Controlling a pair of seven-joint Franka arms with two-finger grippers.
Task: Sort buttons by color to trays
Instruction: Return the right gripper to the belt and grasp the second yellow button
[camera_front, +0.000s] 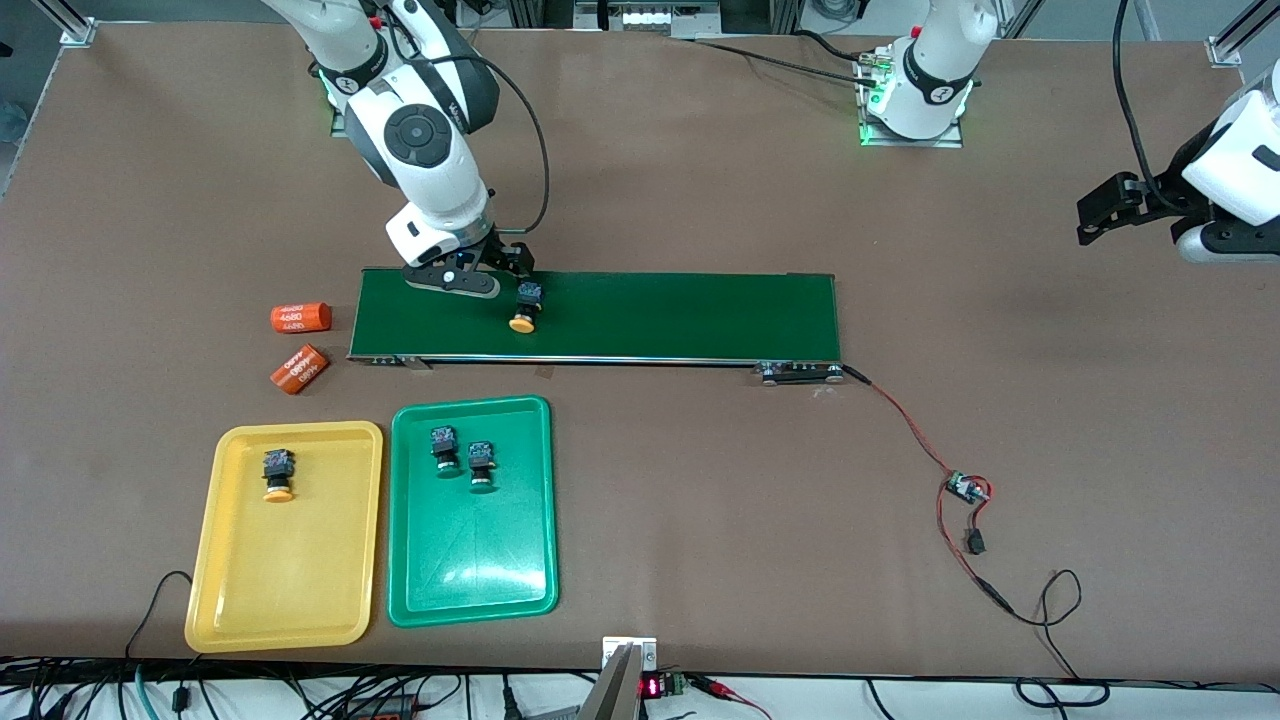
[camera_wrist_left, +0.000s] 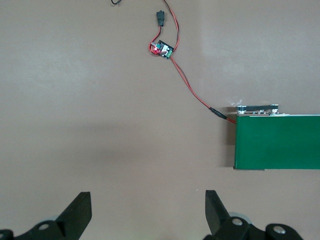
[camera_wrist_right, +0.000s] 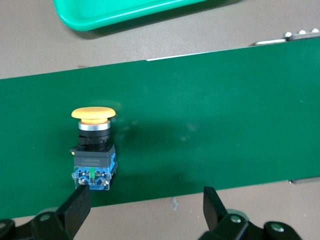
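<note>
An orange-capped button (camera_front: 525, 308) lies on its side on the dark green belt (camera_front: 650, 315), near the right arm's end. My right gripper (camera_front: 478, 270) hangs open over the belt's edge beside it. In the right wrist view the button (camera_wrist_right: 93, 150) lies just ahead of one fingertip (camera_wrist_right: 77, 205), outside the open right gripper (camera_wrist_right: 145, 205). The yellow tray (camera_front: 280, 580) holds one orange-capped button (camera_front: 278, 475). The green tray (camera_front: 470, 560) holds two green-capped buttons (camera_front: 444, 447) (camera_front: 482, 465). My left gripper (camera_front: 1095, 215) waits open and empty over bare table (camera_wrist_left: 148, 210).
Two orange cylinders (camera_front: 301, 317) (camera_front: 299, 368) with white numerals lie on the table off the belt's end, on the right arm's side. A red-black wire runs from the belt's other end to a small circuit board (camera_front: 965, 488), which also shows in the left wrist view (camera_wrist_left: 162, 49).
</note>
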